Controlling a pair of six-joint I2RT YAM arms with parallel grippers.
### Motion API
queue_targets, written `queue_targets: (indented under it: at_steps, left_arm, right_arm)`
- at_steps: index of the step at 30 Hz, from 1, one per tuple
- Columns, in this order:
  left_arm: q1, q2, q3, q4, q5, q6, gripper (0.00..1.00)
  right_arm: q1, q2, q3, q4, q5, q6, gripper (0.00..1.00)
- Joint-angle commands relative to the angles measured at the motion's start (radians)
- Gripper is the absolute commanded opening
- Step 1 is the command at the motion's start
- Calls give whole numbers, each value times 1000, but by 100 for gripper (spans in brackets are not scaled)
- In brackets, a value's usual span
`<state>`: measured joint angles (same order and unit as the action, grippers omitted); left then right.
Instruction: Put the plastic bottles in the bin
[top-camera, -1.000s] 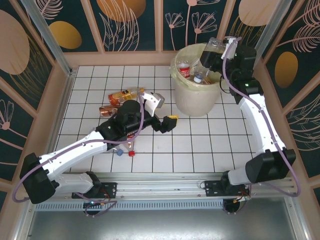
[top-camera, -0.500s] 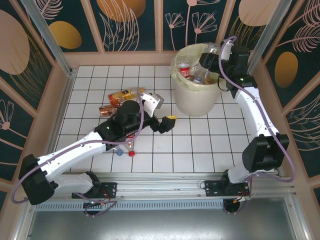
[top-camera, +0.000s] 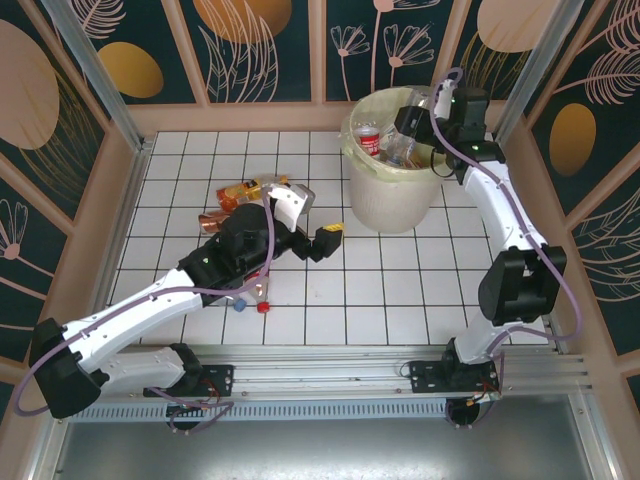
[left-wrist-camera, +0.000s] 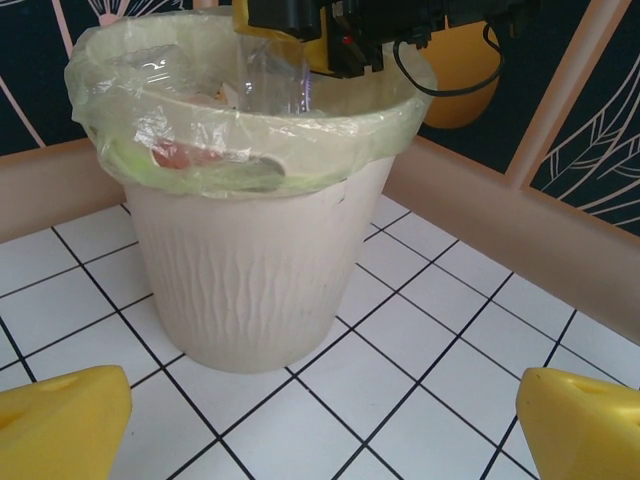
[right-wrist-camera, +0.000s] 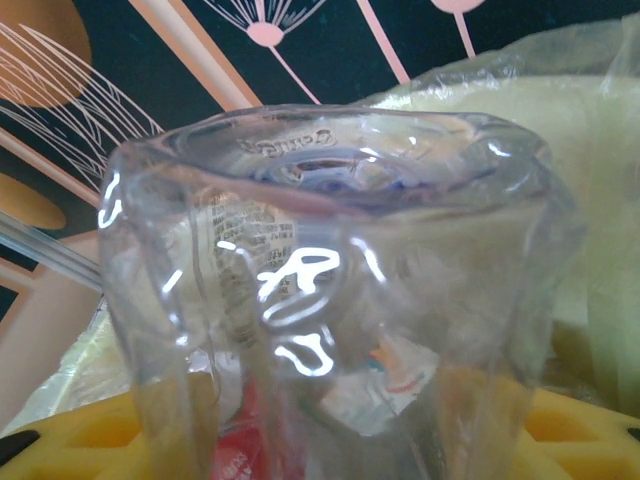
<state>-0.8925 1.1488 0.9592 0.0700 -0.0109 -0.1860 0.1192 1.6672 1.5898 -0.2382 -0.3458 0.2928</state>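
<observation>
The bin (top-camera: 385, 200), a pale cream bucket with a yellowish bag, stands at the back right of the tiled floor and also rises in front of the left wrist camera (left-wrist-camera: 250, 260). My right gripper (top-camera: 415, 118) hangs over its mouth, shut on a clear plastic bottle (right-wrist-camera: 330, 300) that points down into it (left-wrist-camera: 275, 80). Other bottles lie inside the bin, one with a red label (top-camera: 370, 138). Left of the bin, my left gripper (top-camera: 312, 226) stands open and holds nothing (left-wrist-camera: 325, 430). More plastic bottles lie near it: an orange one (top-camera: 250, 188), a coppery one (top-camera: 210, 222) and a red-capped one (top-camera: 256, 300).
Low wooden walls (top-camera: 250, 118) ring the white tiled floor (top-camera: 400, 290). The bin sits close to the right wall (left-wrist-camera: 480, 205). My left arm (top-camera: 150, 300) lies across the floor's left half, partly over the loose bottles.
My right gripper has swung left and down over the bin's mouth with the clear bottle. My left arm has drawn back slightly to the left, still open.
</observation>
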Motion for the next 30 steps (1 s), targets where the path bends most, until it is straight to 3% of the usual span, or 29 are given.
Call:
queue_targets:
  at_steps: [1,18,25,30]
  left_arm:
    - [-3,12,7,-3,-24,13,99]
    - [-3,95,68,-7,-43,-7,98]
    - [2,109,93,-49,-83,-3,99]
    - [42,122,92,-46,-53,-8,99]
  right_arm:
    - [-6,16,36,0,-24,-24,60]
    - [-7,76,141,-104,-63,-112,76]
    - [-6,-13,94,-45,-54,-119,76]
    - [-6,-82,82,-44,-50,-142,76]
